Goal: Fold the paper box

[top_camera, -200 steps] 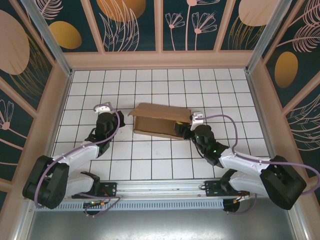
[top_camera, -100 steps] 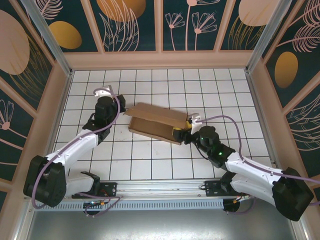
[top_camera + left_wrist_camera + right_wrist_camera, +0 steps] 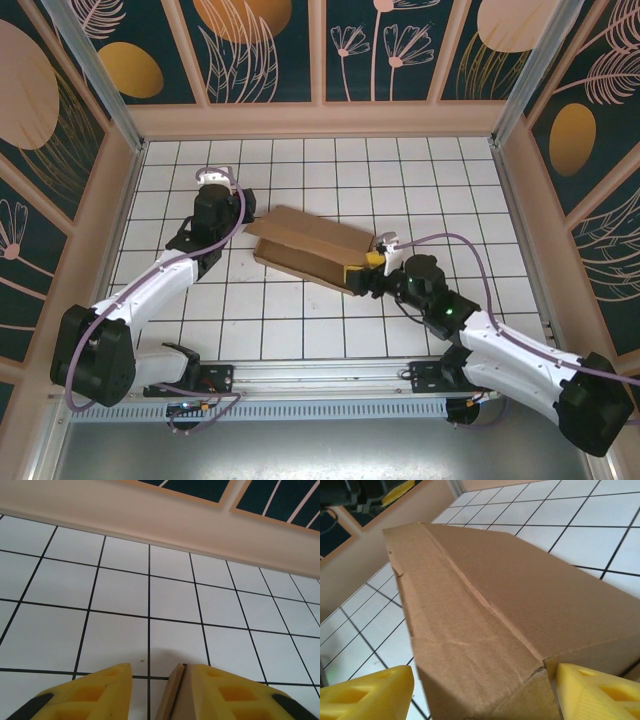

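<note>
The paper box (image 3: 310, 243) is a brown cardboard mailer lying slantwise mid-table, with its lid flap sloping up. My left gripper (image 3: 240, 212) is at the box's far left corner. In the left wrist view the left gripper (image 3: 157, 666) is open. A thin cardboard edge (image 3: 172, 695) rests against its right finger, with a gap to the left finger. My right gripper (image 3: 358, 277) is at the box's near right end. It (image 3: 482, 669) is open wide astride the box (image 3: 510, 580). Its right finger (image 3: 590, 690) touches the box corner and its left finger (image 3: 370, 692) stands a little off.
The white tiled floor (image 3: 300, 330) is ringed by low beige walls (image 3: 320, 120). The back wall (image 3: 150, 515) is a few tiles ahead of the left gripper. Open tiles lie around the box on all sides.
The box has turned clockwise, its right end swinging toward the near edge with the right gripper. The left arm has reached farther back to the box's left corner and its jaws have widened.
</note>
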